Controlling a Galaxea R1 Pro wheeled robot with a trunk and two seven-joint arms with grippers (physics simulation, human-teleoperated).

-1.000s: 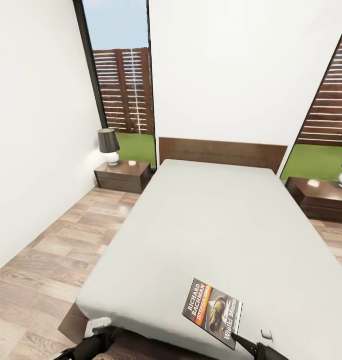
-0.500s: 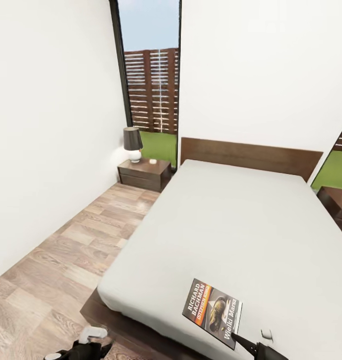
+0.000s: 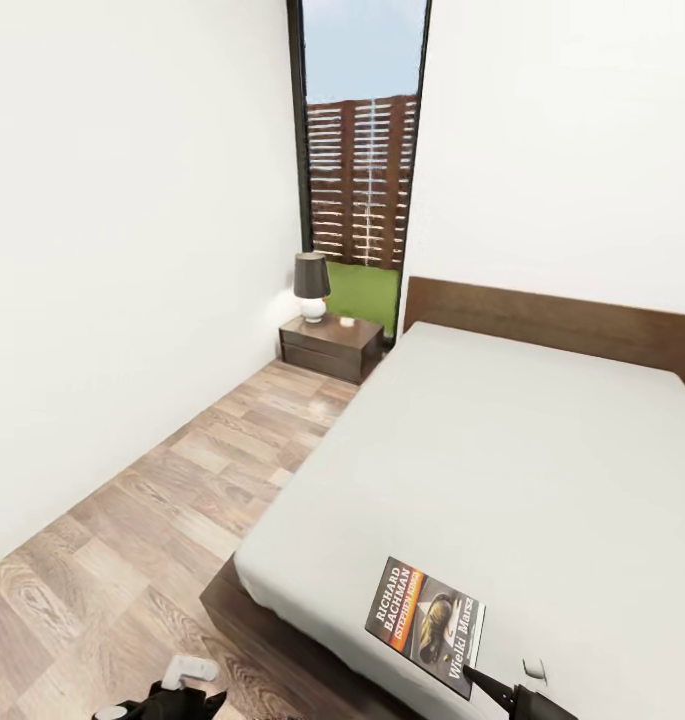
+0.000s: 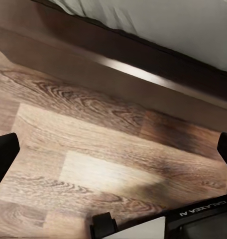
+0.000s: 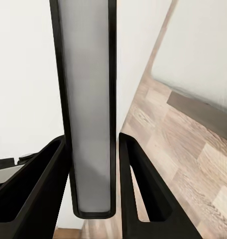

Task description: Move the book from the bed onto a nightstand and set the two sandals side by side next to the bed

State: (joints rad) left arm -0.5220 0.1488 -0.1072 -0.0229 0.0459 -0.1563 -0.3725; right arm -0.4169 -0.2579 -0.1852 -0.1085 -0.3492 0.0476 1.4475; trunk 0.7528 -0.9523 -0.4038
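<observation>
My right gripper (image 3: 485, 684) is shut on the book (image 3: 425, 624), a thin paperback with a dark cover, white lettering and an orange band. It hangs over the foot corner of the bed (image 3: 512, 450). In the right wrist view the book (image 5: 88, 99) stands edge-on between the two fingers. My left gripper (image 3: 177, 688) hangs low at the bed's foot. Its wrist view shows it open (image 4: 113, 152) over plank floor beside the dark bed frame (image 4: 118, 64). One nightstand (image 3: 332, 346) stands far off, left of the headboard (image 3: 552, 318). The sandals are out of view.
A black-shaded lamp (image 3: 311, 285) and a small white object stand on the nightstand. A strip of wood floor (image 3: 182, 500) runs between the white left wall and the bed. A tall window (image 3: 362, 160) behind the nightstand shows a fence.
The whole picture has shifted right, so the camera has turned left. The right-hand nightstand has left the view. The book keeps its place in the picture, carried in my right gripper.
</observation>
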